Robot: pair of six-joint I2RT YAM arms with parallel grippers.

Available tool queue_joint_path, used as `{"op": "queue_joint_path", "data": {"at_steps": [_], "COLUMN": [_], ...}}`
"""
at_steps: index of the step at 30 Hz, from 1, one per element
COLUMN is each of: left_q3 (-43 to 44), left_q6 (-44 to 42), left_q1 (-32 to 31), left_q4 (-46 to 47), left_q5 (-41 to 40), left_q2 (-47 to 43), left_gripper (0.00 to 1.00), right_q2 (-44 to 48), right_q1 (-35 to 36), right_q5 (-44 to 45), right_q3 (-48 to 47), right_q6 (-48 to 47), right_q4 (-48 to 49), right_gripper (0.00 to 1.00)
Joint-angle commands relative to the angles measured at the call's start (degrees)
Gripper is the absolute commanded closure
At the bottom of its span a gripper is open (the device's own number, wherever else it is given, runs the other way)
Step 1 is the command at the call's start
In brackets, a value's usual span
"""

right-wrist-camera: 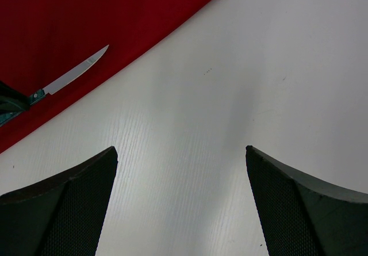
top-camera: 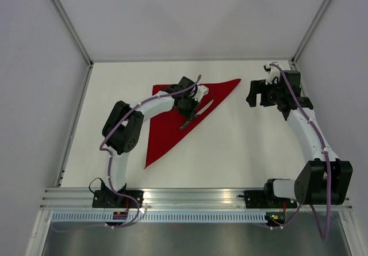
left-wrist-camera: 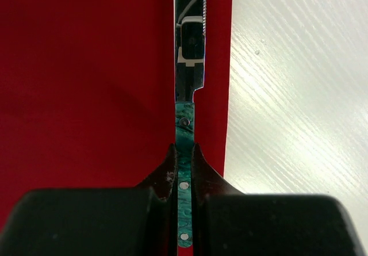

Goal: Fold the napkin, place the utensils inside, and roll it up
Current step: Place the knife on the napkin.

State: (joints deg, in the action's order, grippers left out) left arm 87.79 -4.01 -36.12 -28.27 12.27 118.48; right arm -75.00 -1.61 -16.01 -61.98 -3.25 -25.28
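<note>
Left gripper (left-wrist-camera: 184, 152) pinches the knife (left-wrist-camera: 184, 103) by its slim, marbled green handle with small metal rivets, black fingers closed tight on both narrow edges. The polished steel blade runs over the napkin (left-wrist-camera: 86, 95), a thin, smooth red cloth folded into a triangle on the white, wood-grained table (left-wrist-camera: 299, 95). Right gripper (right-wrist-camera: 180, 149) hangs with its dark, textured fingers spread wide above the table, beside the napkin.

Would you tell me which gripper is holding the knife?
The left gripper, jaws shut on the green-handled knife; the right gripper stands open and empty.
</note>
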Motion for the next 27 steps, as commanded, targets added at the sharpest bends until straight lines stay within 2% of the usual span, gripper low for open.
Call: {"op": "queue_joint_path", "data": {"at_steps": [1, 27], "left_q3": [-0.51, -2.45], "left_q6": [3.22, 3.40], "left_q1": [0.08, 0.08], "left_q4": [2.78, 3.31], "left_q5": [-1.02, 2.05], "left_q2": [-0.26, 1.32], "left_gripper": [0.98, 0.98], "right_q2": [0.21, -0.06], "right_q1": [0.29, 0.55], "right_q5": [0.98, 1.42], "right_q3": [-1.13, -1.13], "right_q6": [-0.36, -0.36], "right_q4": [1.20, 1.11], "right_gripper": [0.03, 0.03]}}
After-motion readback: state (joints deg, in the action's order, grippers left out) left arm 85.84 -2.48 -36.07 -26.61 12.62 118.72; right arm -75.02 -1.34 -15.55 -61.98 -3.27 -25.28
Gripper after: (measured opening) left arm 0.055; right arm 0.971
